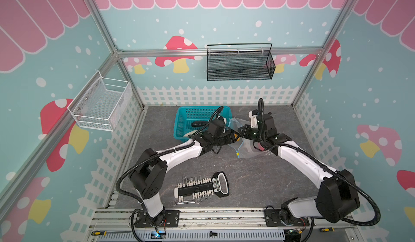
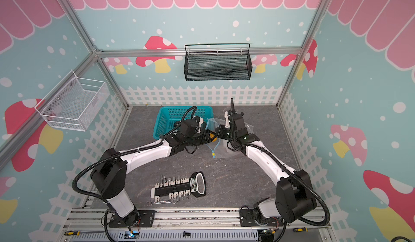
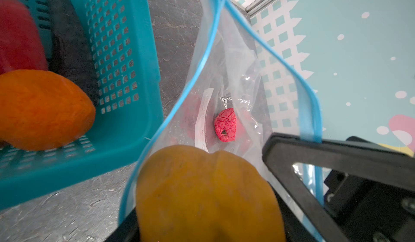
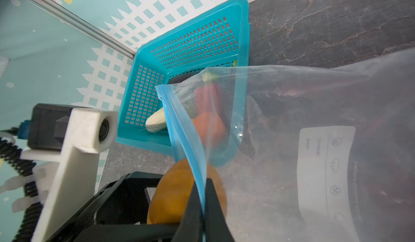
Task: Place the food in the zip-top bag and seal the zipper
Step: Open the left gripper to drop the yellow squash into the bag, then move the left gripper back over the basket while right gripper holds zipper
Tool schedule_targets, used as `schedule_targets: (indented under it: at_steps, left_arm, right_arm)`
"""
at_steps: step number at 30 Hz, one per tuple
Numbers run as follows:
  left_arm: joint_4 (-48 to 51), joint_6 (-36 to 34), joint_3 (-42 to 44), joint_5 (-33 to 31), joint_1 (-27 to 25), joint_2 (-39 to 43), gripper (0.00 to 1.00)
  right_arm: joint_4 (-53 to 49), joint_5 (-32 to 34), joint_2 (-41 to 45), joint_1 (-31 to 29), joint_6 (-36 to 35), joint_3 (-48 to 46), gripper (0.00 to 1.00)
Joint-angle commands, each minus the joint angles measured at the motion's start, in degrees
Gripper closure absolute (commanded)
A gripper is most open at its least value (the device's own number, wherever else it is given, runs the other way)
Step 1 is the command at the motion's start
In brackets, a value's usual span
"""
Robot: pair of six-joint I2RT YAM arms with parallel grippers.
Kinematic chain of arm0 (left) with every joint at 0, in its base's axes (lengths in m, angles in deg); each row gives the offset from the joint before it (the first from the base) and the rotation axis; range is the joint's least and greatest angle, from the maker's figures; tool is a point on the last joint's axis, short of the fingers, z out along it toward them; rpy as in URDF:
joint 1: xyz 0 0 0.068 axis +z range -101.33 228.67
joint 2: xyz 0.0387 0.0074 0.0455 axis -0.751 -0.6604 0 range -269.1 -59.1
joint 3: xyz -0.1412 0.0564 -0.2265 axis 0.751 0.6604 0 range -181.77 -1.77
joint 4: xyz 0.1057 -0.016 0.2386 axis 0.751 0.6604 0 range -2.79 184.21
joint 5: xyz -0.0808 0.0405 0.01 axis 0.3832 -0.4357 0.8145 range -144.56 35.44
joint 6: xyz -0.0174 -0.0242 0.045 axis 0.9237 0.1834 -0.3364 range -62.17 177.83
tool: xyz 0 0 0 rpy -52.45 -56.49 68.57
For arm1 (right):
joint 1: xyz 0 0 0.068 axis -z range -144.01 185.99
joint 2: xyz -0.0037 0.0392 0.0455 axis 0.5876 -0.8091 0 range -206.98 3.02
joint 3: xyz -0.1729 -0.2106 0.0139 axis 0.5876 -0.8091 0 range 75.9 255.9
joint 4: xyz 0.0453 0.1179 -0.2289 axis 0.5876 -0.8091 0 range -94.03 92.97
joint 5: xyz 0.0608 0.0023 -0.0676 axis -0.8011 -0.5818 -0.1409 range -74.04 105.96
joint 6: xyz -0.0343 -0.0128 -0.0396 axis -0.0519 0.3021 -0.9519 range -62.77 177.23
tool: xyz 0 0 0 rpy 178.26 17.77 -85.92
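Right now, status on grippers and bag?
Left gripper holds yellow fruit at bag mouth. Right gripper clamps blue strip, mouth open. One red piece inside. Basket alongside, not blocking.

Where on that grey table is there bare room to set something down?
Bare: the patch between the zip-top bag and the tool rack, and the strip right of the rack. Crowded: back middle, where teal basket, bag, left pincer and right pincer meet.

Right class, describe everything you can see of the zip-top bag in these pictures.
The zip-top bag is clear, crinkly plastic with a light-blue zipper along its mouth and a white label. Its mouth gapes open beside the teal basket. The right gripper has its jaws shut on the zipper edge. A yellow-orange fruit sits at the mouth; a red piece lies inside.
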Motion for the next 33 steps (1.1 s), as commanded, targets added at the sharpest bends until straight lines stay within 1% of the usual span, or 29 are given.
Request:
schedule_targets:
  at_steps: [1,5,7,13,19,25,26,29,33]
  left_arm:
    - [0.6,-0.8,-1.0,-1.5,-0.4,-0.3,0.33]
    - [0.6,-1.2,-0.7,-1.9,-0.5,0.2,0.2]
    - [0.7,-1.4,-0.6,-2.2,-0.5,0.4,0.16]
    - [0.6,-1.7,-0.5,-2.4,-0.8,0.8,0.09]
    - [0.6,-2.6,-0.5,-2.7,-0.9,1.6,0.09]
    - [5.6,-11.6,-1.0,-9.1,-0.9,5.1,0.08]
    - [7.4,-13.3,-1.7,-11.0,-0.5,5.7,0.07]
    - [11.2,-16.7,-3.4,-13.6,1.5,6.5,0.07]
    - [15.8,-17.4,-5.6,-12.6,5.9,4.5,0.07]
  right_arm:
    - [0.6,-0.1,1.5,0.0,0.3,1.2,1.0]
    - [0.7,-0.2,1.2,0.1,0.3,1.3,1.0]
    - [0.7,-0.3,1.1,0.1,0.3,1.3,1.0]
    - [0.8,-0.3,1.1,0.1,0.4,1.1,1.0]
    - [0.8,-0.4,1.1,0.0,0.5,1.2,1.0]
    - [0.7,0.1,1.7,0.1,0.4,0.6,1.0]
    - [0.4,0.4,1.9,0.1,0.4,0.6,1.0]
    - [0.3,0.9,2.6,0.1,0.4,0.0,1.0]
    - [0.4,0.7,2.7,0.1,0.7,-0.4,1.0]
